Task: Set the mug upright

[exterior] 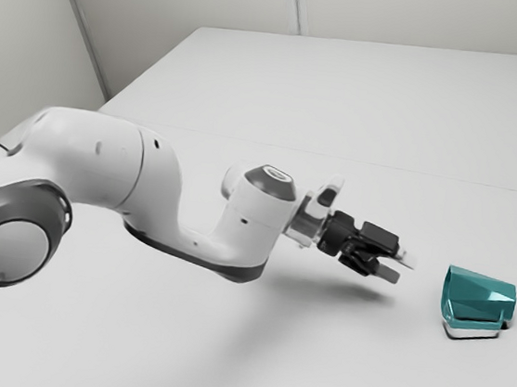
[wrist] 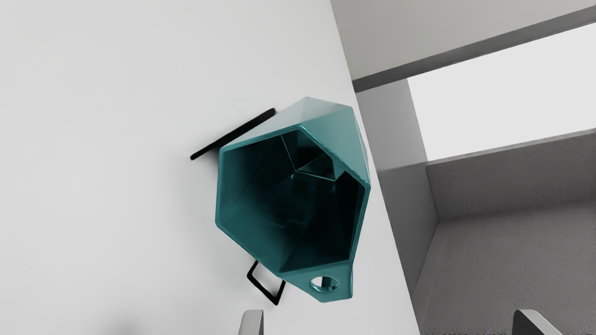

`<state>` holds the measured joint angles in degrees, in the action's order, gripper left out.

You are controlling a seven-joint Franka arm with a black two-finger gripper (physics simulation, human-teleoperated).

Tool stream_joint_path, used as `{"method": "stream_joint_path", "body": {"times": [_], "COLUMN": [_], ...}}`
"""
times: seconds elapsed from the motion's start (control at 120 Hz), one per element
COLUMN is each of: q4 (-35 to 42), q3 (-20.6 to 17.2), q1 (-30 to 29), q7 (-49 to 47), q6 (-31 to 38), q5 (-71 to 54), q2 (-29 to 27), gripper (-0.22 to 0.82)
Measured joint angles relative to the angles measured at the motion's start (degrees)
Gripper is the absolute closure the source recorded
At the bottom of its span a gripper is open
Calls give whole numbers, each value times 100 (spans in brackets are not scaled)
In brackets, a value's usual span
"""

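Fingers [exterior: 386, 273] apart, underside of mug [exterior: 480, 299] hidden.

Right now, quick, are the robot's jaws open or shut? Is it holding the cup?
Gripper: open, jaws apart, holding nothing; the cup lies on its side on the table, out past the jaws.

Teal mug [exterior: 477, 298] on its side on a white table [exterior: 112, 326].

Outstretched arm [exterior: 156, 177], wide-spread tool [exterior: 397, 267]
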<state>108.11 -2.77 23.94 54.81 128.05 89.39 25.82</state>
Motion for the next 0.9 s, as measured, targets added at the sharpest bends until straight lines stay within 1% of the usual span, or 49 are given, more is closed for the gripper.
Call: {"method": "stream_joint_path", "body": {"times": [0.208, 0.4, 0.9], "q4": [-375, -566, -1303], "q3": [-3, -4, 0], "q1": [111, 195, 414], "q7": [-140, -233, -373], "q6": [1, 6, 146], "q5": [-11, -17, -32], "q2": [246, 361, 1010], "gripper": [2, 2, 2]}}
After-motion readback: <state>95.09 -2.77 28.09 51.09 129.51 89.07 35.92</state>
